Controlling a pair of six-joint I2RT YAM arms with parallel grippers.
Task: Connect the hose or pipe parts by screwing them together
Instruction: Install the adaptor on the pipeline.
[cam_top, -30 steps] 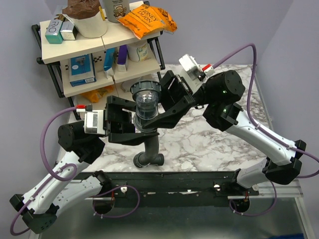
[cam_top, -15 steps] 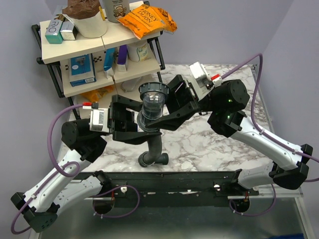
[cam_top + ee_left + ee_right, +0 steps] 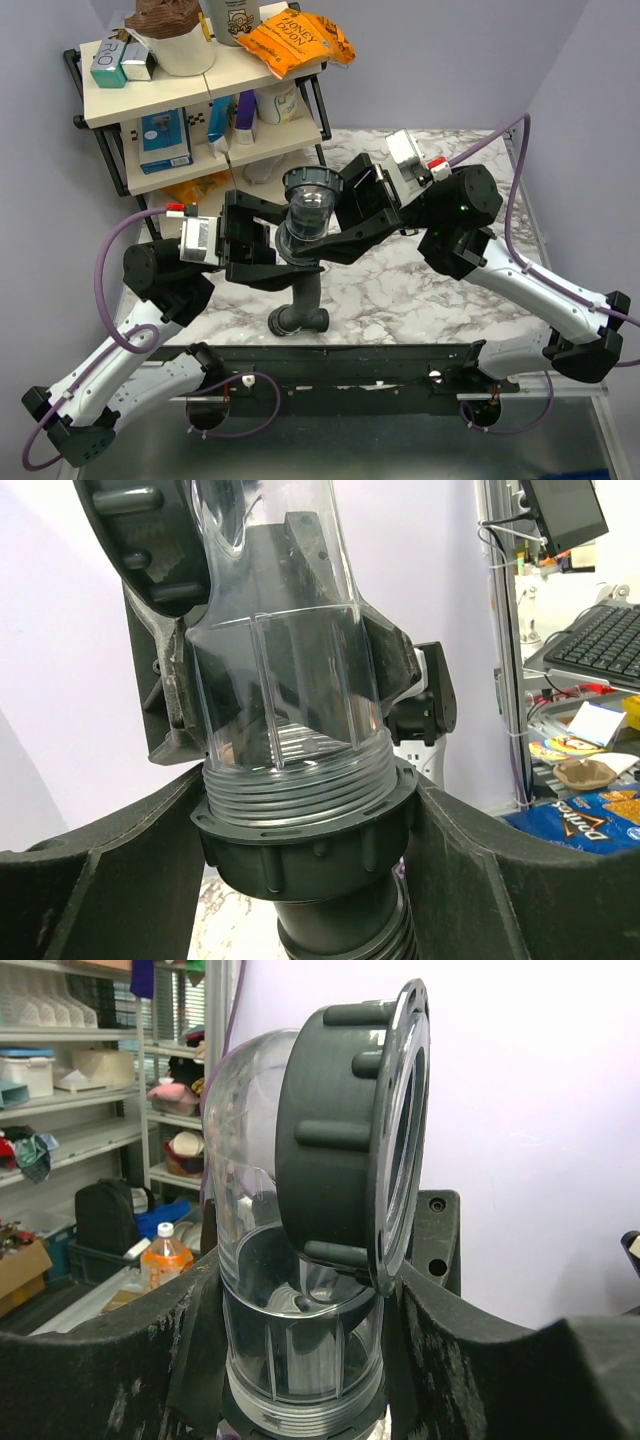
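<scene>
One pipe assembly is held upright above the table (image 3: 400, 290), just left of centre in the top view, between the two arms. Its upper part is a clear elbow pipe (image 3: 303, 222) of smooth transparent plastic, with moulded threads at its lower end. On the elbow's upper mouth sits a wide ring nut (image 3: 312, 184), dark grey, matt and round, with raised grip ribs on its outside. The threaded lower end enters a threaded collar (image 3: 310, 845), dark grey with small lugs; several turns of clear thread show above its rim. Below the collar a black ribbed hose (image 3: 304, 290) hangs down to a branched end fitting (image 3: 298, 320), which is at the marble-patterned table near its front edge; contact cannot be confirmed.

The left gripper (image 3: 283, 256) comes in from the left of the frame. Its jaws stand partly apart and clamp the threaded collar, one finger (image 3: 100, 880) on each side. The right gripper (image 3: 325, 236) comes in from the right. Its jaws, also at a middling width, grip the straight section of the clear elbow pipe just above the collar, with textured black fingers (image 3: 110, 1380) on both flanks.

A shelf rack (image 3: 200, 100) with boxes and packets occupies the upper left.
</scene>
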